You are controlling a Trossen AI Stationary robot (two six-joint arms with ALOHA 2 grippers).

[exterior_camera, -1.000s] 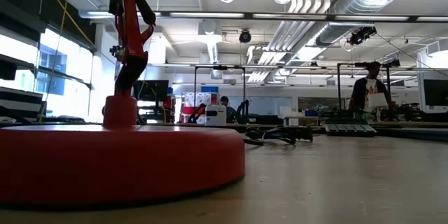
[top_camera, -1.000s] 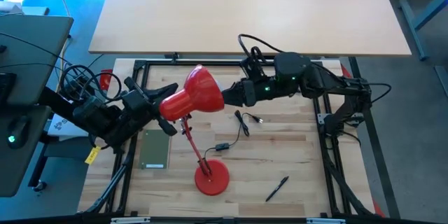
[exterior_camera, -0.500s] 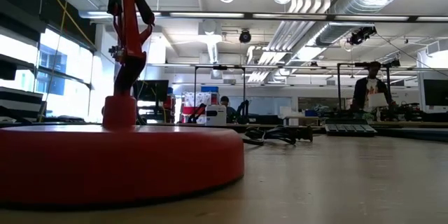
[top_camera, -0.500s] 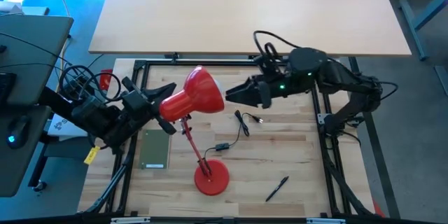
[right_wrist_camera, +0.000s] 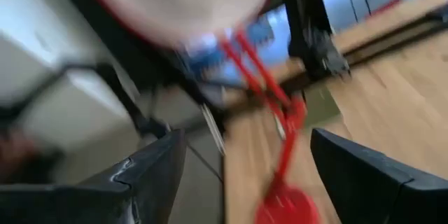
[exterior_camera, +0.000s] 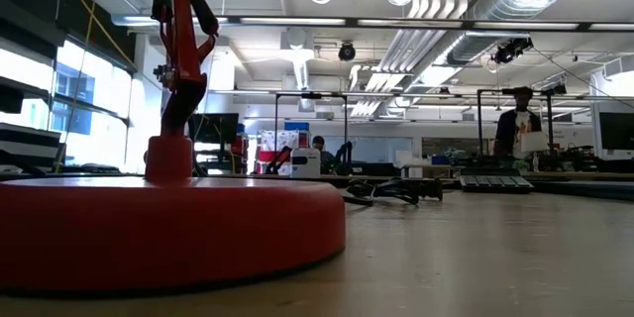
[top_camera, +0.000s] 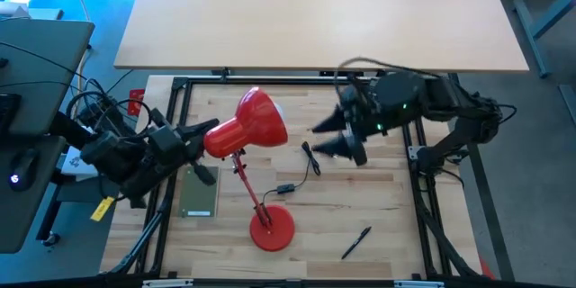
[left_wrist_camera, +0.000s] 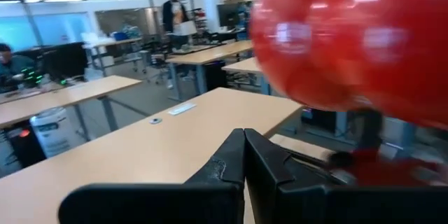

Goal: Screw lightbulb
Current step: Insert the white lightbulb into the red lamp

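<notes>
R gripper (top_camera: 335,139) hangs w/ its 2 fingers spread wide, nothing between them, just off the open mouth of the red lamp shade (top_camera: 247,124). L gripper (top_camera: 200,150) is pinched closed & empty, right behind the shade's back. Lightbulb: can't make it out; shade mouth (right_wrist_camera: 178,0) shows only a whitish blur.

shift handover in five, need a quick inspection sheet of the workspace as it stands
surface: wooden table, flat.
job's things: red lamp stands on its base; lightbulb not clearly seen.
clutter: black pen; green board.
grippers: left gripper shut, at the shade's rear; right gripper open, empty, clear of the shade's mouth.
cables: lamp cord loose on the table.
surroundings: bare desk behind; a person far off.
</notes>
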